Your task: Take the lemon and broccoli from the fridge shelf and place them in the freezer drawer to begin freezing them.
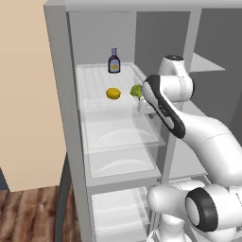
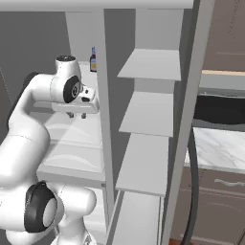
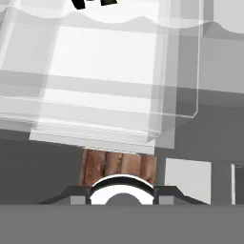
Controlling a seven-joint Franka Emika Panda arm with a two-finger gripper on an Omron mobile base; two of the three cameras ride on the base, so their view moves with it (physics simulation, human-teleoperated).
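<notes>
The lemon (image 1: 113, 93), a small yellow oval, lies near the middle of the ribbed whitish fridge shelf (image 1: 97, 80), and the broccoli (image 1: 136, 90), a bumpy green floret, sits to its right near the shelf's right edge, partly hidden behind the white arm. A dark bottle (image 1: 114, 61) with a yellow label stands upright at the back of the same shelf. The gripper (image 2: 77, 115) hangs at the shelf's front right, by the broccoli, but whether its jaws are apart, together or clamped on anything cannot be told.
</notes>
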